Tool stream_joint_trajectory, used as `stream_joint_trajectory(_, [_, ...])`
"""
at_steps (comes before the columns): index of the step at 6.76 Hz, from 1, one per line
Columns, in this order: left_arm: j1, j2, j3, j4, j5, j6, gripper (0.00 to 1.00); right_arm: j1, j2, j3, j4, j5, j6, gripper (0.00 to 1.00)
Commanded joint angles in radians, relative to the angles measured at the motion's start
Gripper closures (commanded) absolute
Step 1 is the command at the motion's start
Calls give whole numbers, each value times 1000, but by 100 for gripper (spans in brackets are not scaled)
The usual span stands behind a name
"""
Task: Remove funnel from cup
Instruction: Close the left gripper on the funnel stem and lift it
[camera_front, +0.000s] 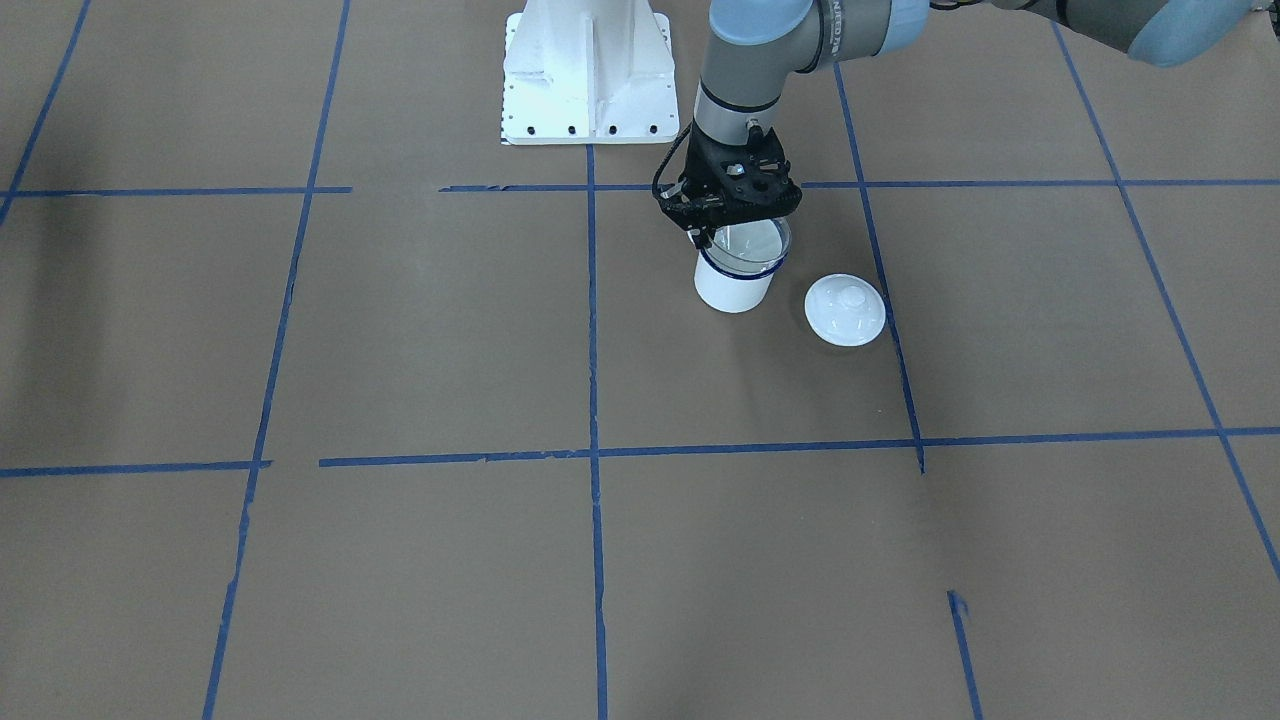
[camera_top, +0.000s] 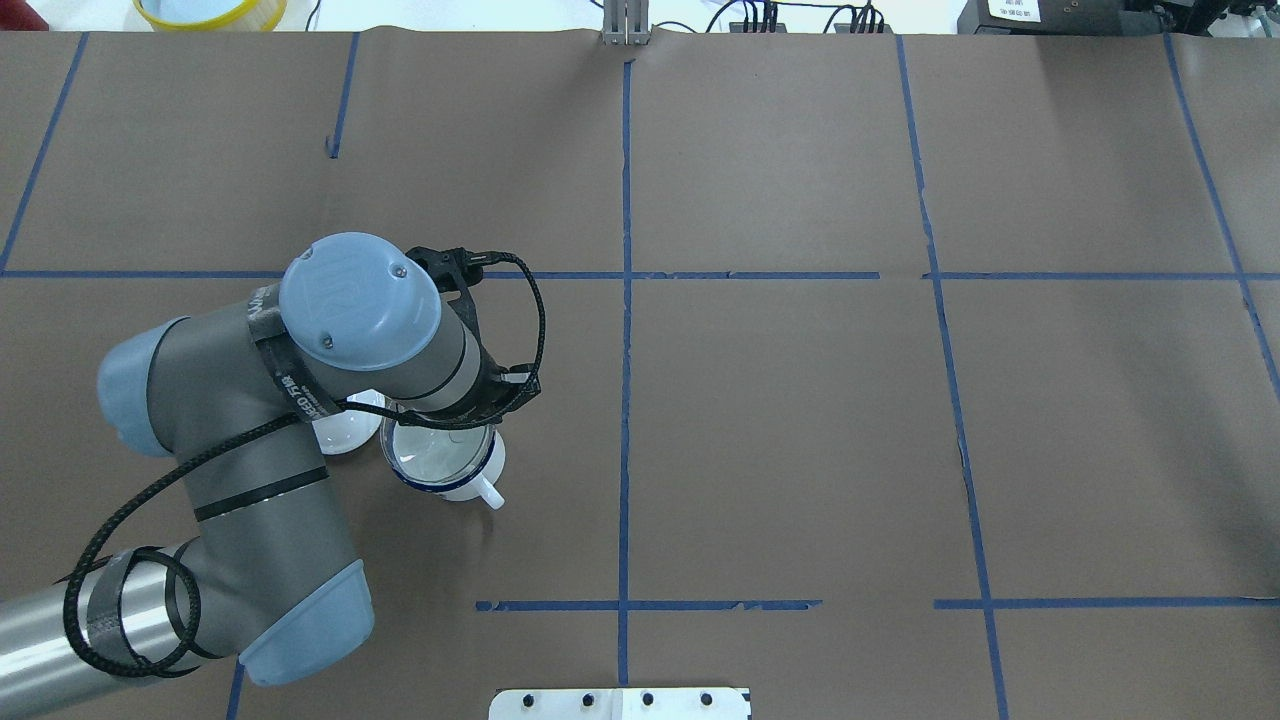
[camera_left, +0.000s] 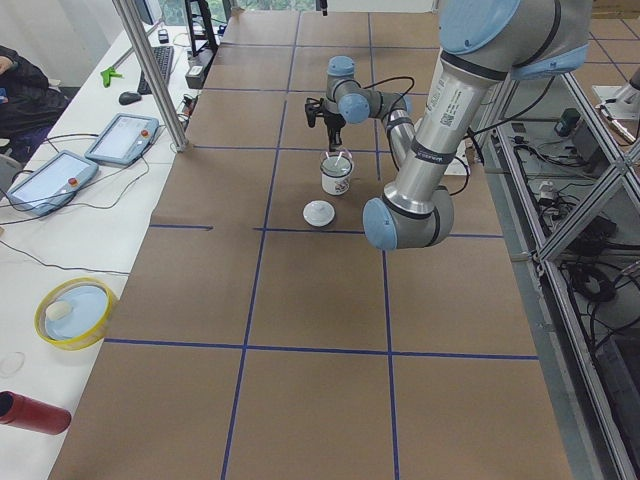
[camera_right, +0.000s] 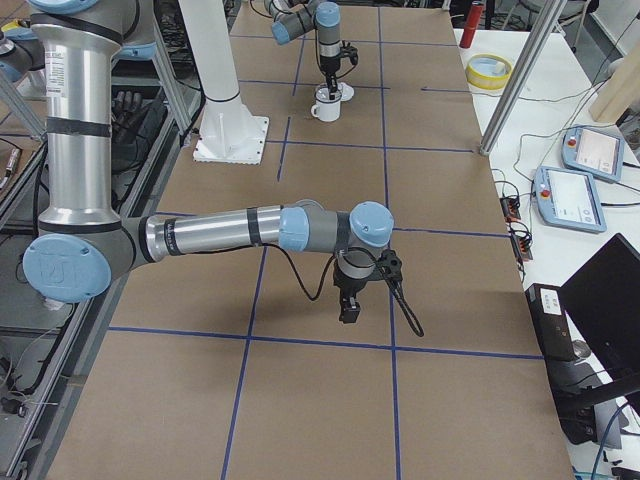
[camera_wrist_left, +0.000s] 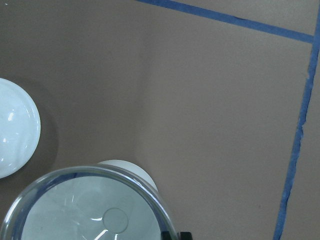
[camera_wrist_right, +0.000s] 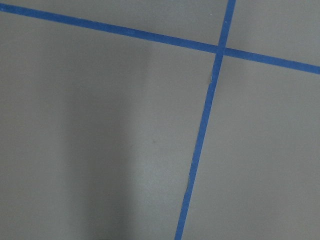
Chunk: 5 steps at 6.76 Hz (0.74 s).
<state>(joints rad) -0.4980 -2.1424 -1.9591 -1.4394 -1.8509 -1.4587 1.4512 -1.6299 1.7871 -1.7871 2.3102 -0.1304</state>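
Note:
The cup (camera_front: 735, 288) is a white mug with a dark blue rim, standing on the brown paper near the robot's base. The clear funnel (camera_front: 752, 246) sits in its mouth, and it also shows in the left wrist view (camera_wrist_left: 90, 210) with the cup (camera_wrist_left: 126, 168) under it. My left gripper (camera_front: 703, 238) points straight down over the cup. Its fingers are closed on the funnel's rim on the robot's side. My right gripper (camera_right: 348, 315) hangs high over bare paper far from the cup. I cannot tell whether it is open or shut.
A flat round white lid (camera_front: 845, 310) with a knob lies on the paper just beside the cup. In the overhead view the left arm partly covers the lid (camera_top: 345, 432). The white robot base (camera_front: 588, 75) stands behind the cup. Blue tape lines cross the brown paper.

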Motion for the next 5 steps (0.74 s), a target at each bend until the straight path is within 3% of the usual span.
stream_joint_trajectory(1, [-10,-4,-142,142,-1,0,100,0,-1,-2,0,0,0,0])
stream_joint_trajectory(3, [-109,-11,-204,192,-8,4,100,0,1,0,0,0,0,0])
stream_joint_trajectory(5, [-164,-34,-187,162,-4,-2,100,0,-1,0,0,0,0,0])
